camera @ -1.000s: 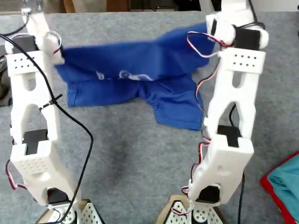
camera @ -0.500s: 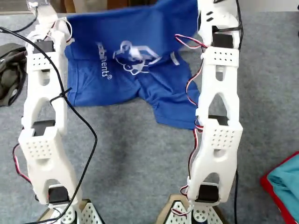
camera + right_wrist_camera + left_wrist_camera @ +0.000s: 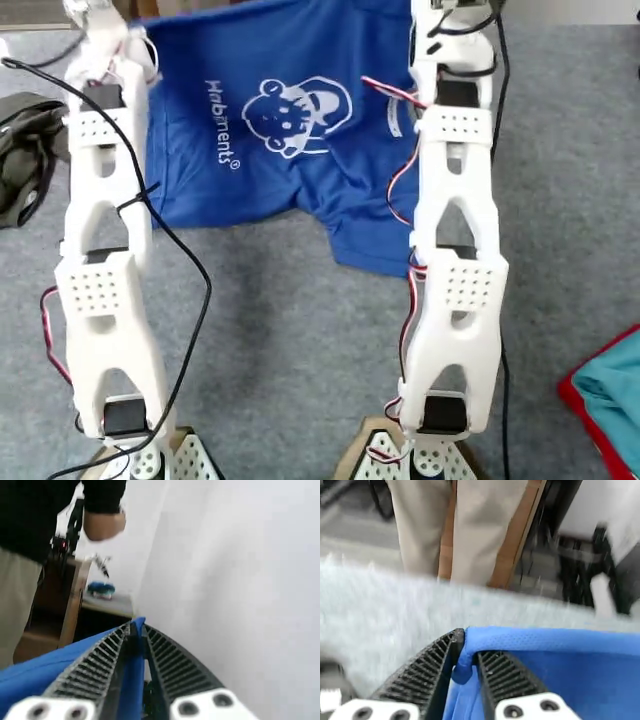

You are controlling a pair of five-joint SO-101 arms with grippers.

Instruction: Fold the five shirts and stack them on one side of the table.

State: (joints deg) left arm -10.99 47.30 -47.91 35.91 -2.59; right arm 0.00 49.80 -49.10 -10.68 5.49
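Hanging spread, white-printed blue shirt (image 3: 200, 190)

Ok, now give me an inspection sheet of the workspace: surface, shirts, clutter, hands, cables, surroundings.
Surface: grey table cover.
Job's things: blue shirt held up by its top edge, print showing, lower part on the cover; teal garment at one side; dark garment at the other.
Clutter: red item under the teal garment.
Hands: left hand and right hand each shut on the blue shirt.
Cables: black cable, red-and-white wires along the arms.
Surroundings: white wall.
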